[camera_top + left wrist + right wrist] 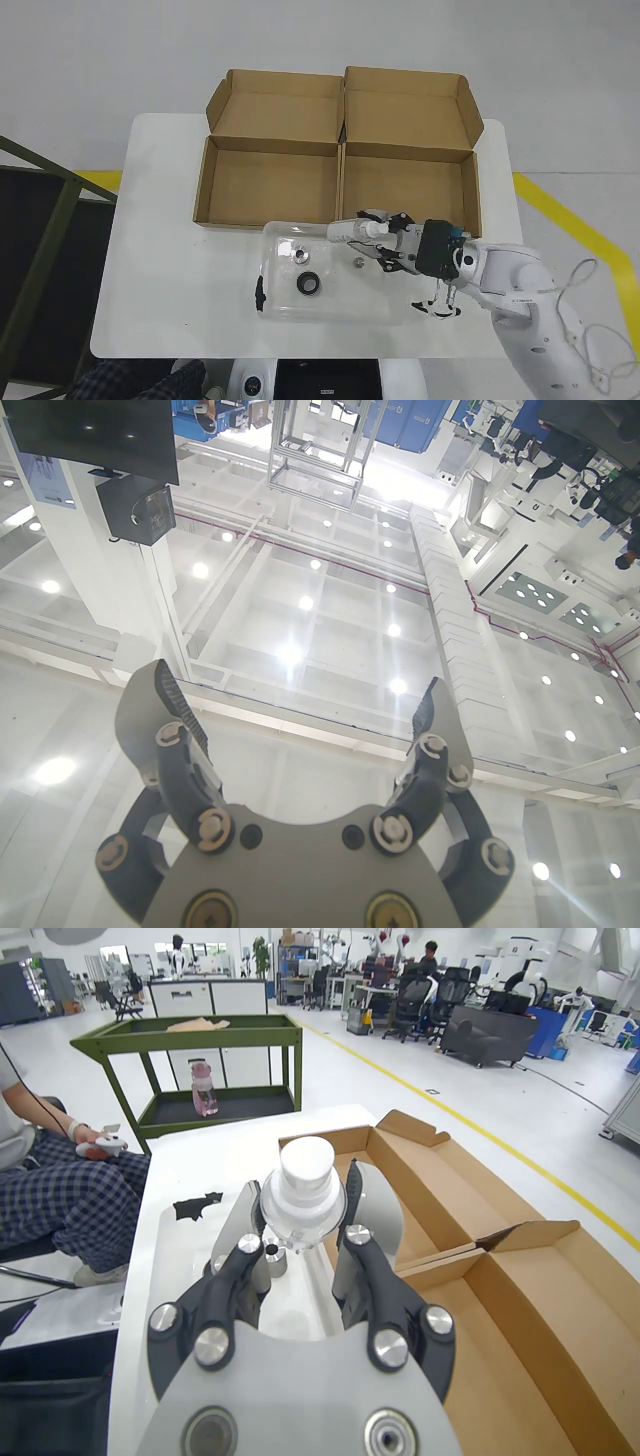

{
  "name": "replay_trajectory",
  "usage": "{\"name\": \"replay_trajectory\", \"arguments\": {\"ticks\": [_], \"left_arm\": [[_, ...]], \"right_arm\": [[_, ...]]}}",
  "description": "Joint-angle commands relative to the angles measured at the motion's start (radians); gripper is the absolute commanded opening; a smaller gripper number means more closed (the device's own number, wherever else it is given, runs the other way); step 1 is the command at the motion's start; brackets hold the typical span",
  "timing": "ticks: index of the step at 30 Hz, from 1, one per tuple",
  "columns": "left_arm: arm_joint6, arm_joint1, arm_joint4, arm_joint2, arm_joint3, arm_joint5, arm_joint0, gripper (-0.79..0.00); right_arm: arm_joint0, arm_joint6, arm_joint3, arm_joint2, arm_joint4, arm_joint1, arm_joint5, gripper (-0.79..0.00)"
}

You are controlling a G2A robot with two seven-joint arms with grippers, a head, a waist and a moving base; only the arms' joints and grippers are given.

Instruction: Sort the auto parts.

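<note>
**Carrying the white-capped part over to a box**

My right gripper (380, 236) is clamped on the white-capped part (306, 1168), pinching its wider clear body from both sides. It holds the part above the clear tray (280, 308) on the worktop (160, 250), just short of the front wall of the right box (405, 185). The left gripper (300, 695) aims at the ceiling, jaws spread wide, with nothing between them.

The part's long axis lies roughly level and in line with the gripper's reach, running along the boxes' front walls. The white cap sits back toward the palm, pointing toward my right. The body's far end leads.

To do this step well, I would keep the part high enough to clear the cardboard wall and carry it forward over a box floor. The hold is on a smooth, rounded surface, so I judge a slow, level wrist is safest against slipping. I would lower it close to the floor before letting go, since a round body is likely to roll. Both boxes, including the left box (270, 185), look bare, so nothing tells me which one suits it. The black ring (309, 285) and small metal piece (358, 263) wait in the tray.
</note>
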Motion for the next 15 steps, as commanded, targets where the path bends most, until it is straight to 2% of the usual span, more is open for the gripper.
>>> {"name": "replay_trajectory", "arguments": {"ticks": [1, 15], "left_arm": [[0.0, 0.0, 0.0, 0.0, 0.0, 0.0, 0.0, 0.0], [0.0, 0.0, 0.0, 0.0, 0.0, 0.0, 0.0, 0.0]], "right_arm": [[-0.005, -0.006, -0.017, 0.02, 0.024, 0.002, 0.007, -0.785], [-0.014, -0.082, -0.029, 0.108, 0.166, 0.004, 0.058, -0.785]]}}
